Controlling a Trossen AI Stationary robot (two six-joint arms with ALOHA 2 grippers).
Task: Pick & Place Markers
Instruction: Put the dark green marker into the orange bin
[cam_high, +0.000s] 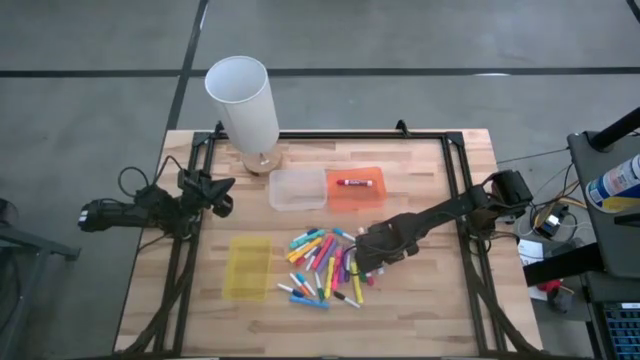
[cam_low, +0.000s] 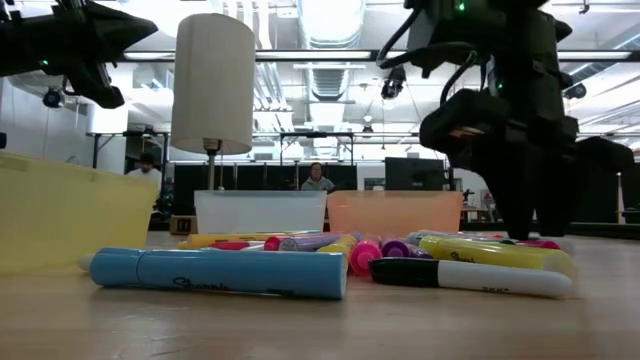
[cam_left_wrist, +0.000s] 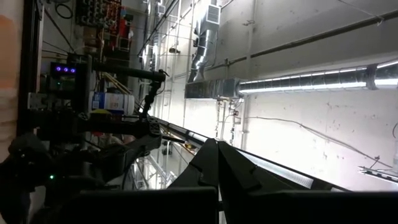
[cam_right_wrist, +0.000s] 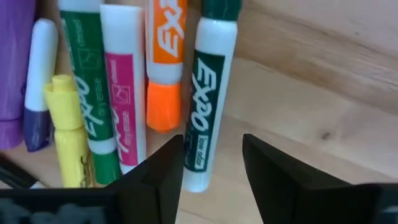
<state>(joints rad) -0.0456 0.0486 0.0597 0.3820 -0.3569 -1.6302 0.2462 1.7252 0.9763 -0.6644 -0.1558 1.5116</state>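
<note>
The markers (cam_high: 322, 268) lie in a loose, many-coloured pile on the table's middle near part; in the low view the markers (cam_low: 330, 250) lie flat in a jumble. One red marker (cam_high: 352, 183) lies in the orange tray. My right gripper (cam_high: 366, 264) is low over the pile's right side and is open. In its wrist view the right gripper (cam_right_wrist: 212, 165) has one finger on each side of the white end of a dark green marker (cam_right_wrist: 205, 106); I see no touch. My left gripper (cam_high: 222, 195) waits, shut, at the table's left edge, and its wrist view shows the left gripper (cam_left_wrist: 217, 149) pointing at the room.
An orange tray (cam_high: 372, 193) and a clear tray (cam_high: 297, 190) sit side by side behind the pile. A yellow tray (cam_high: 247, 266) lies to the pile's left. A tall white cylinder on a round base (cam_high: 243, 100) stands at the far left. A black frame (cam_high: 465, 200) borders the table.
</note>
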